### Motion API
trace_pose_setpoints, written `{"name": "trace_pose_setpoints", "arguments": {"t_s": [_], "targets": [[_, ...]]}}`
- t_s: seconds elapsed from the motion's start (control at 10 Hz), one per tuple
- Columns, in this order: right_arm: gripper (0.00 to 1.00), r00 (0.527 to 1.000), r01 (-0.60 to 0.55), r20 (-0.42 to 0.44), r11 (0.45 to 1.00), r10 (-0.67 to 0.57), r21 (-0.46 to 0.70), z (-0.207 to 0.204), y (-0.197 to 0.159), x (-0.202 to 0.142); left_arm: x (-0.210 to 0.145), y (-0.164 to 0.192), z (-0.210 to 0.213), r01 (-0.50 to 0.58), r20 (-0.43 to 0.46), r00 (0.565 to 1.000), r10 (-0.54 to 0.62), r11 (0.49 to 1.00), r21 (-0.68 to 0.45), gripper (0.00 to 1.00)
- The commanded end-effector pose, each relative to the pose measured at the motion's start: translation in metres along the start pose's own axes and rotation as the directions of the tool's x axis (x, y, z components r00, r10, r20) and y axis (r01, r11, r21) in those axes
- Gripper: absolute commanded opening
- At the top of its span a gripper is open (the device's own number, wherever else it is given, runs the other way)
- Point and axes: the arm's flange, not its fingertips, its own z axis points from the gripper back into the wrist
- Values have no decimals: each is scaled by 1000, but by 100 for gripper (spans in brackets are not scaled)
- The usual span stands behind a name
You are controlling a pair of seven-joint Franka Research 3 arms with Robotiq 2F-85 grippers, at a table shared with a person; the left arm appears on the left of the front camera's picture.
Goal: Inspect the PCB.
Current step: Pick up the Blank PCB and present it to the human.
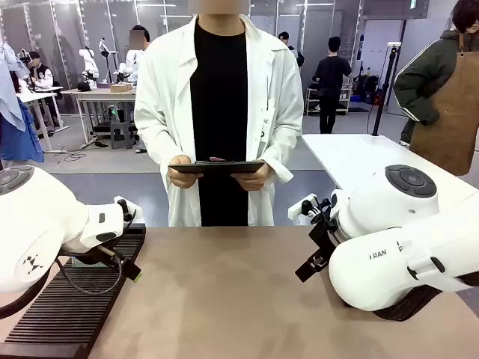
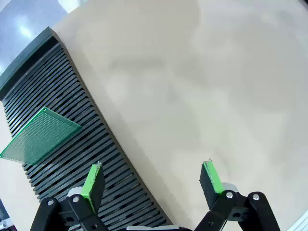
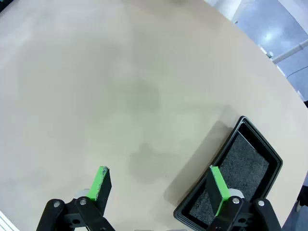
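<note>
While upright in the rack [image 2: 72, 96], the PCB [image 2: 41, 134]; left fingers [image 2: 91, 180], right fingers [image 3: 217, 185] wide apart, empty.

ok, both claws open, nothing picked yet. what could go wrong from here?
1. The PCB sits off to one side of the left claw, slotted in the ribbed rack; a skewed approach could catch the ribs or tip the thin board.
2. One finger of the right claw hangs over the black tray rim; dropping straight down might clip it.
</note>
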Motion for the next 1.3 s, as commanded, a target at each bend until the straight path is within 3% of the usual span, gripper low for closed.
{"name": "trace_pose_setpoints", "arguments": {"t_s": [0.0, 1.1, 1.2], "targets": [[100, 1000, 0, 0, 1000, 0, 0, 0, 0, 0, 0, 0, 0, 0, 0, 1000, 0, 1000, 0, 100], [100, 1000, -2, 0, 1000, 2, 0, 0, 0, 0, 0, 0, 0, 1, 0, 1000, -1, 1000, 0, 100], [100, 999, -31, -11, 999, 31, 29, 18, -8, 8, 10, 9, 20, 18, 27, 999, -17, 1000, -21, 100]]}}
